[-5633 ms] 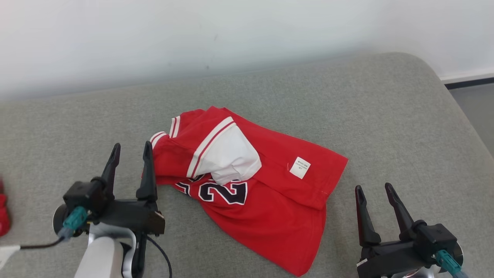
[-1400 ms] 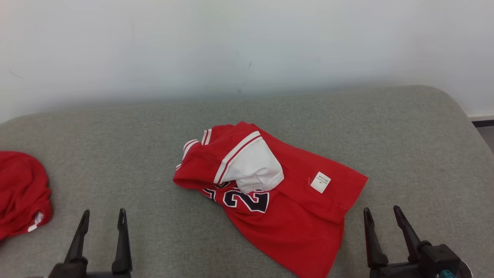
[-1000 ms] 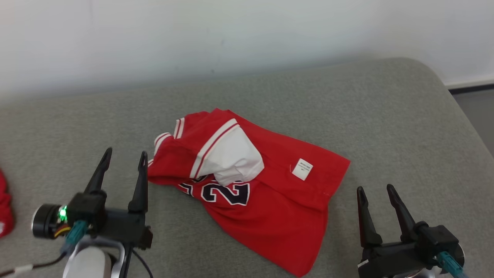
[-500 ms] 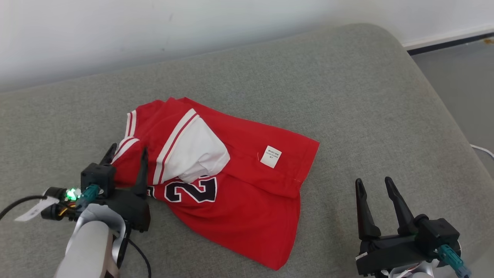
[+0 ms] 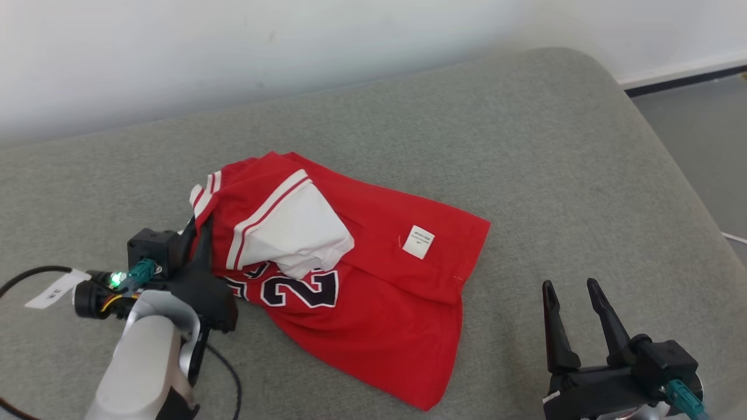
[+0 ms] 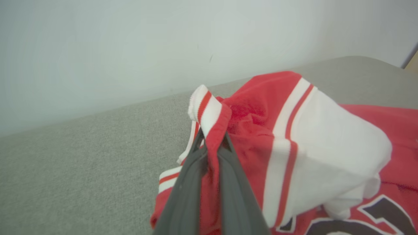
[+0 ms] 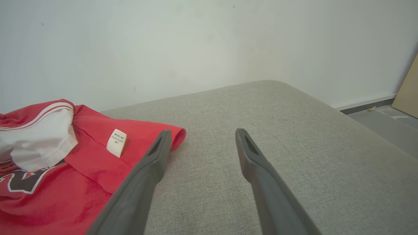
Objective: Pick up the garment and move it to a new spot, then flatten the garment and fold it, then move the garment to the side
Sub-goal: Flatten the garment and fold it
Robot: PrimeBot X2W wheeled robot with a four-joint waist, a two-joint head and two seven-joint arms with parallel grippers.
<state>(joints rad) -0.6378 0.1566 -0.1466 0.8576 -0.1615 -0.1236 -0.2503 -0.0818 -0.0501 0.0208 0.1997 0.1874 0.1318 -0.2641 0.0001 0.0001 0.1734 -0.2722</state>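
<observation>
While clamped by the left gripper (image 6: 212, 141), jaws together on a striped hem, lies crumpled on the grey cushion (image 5: 525, 146): red garment (image 5: 379, 303), white label (image 5: 419, 241) up. Near its right side, right gripper (image 5: 569, 284) with jaws apart over bare cushion. Behind, white wall (image 5: 233, 46); rightward, rounded cushion edge, then floor (image 5: 694, 128).

Head camera looks down on the cushion (image 5: 525, 146); low wrist cameras both share the garment (image 5: 373, 280).
</observation>
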